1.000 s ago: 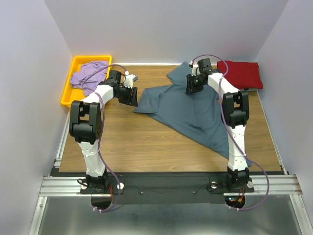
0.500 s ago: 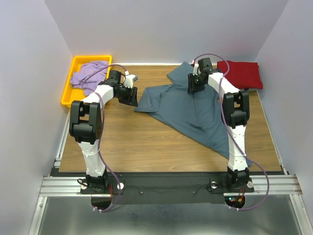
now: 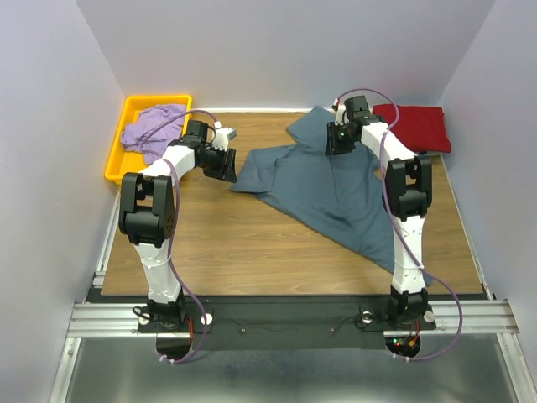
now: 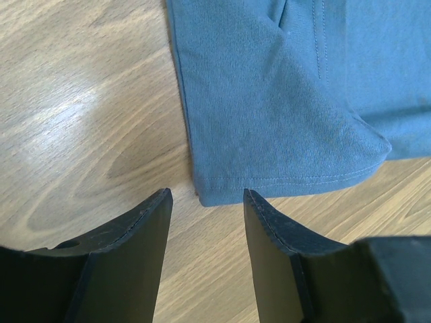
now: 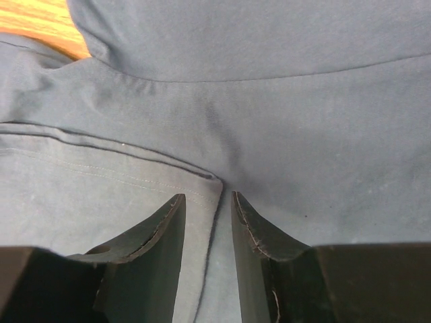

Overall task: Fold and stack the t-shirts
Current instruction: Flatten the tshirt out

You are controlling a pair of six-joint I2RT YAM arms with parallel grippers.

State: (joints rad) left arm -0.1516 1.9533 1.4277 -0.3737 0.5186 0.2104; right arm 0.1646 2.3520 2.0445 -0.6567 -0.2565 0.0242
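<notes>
The slate blue-grey t-shirt lies spread and partly creased over the middle and right of the table. My left gripper is open low over the wood at the shirt's left edge. In the left wrist view, the hemmed corner of the shirt lies just beyond the left gripper. My right gripper is open over the shirt's far part. In the right wrist view, a stitched hem edge of the shirt runs between the jaws of the right gripper. The dark red t-shirt lies folded at the back right. The lavender t-shirt is bunched in the tray.
A yellow plastic tray stands at the back left corner. Pale walls close in the table on three sides. Bare wood shows in front of the blue shirt.
My right gripper has shifted a little to the right and farther back over the blue shirt, and its jaws have narrowed slightly. The left arm has not moved.
</notes>
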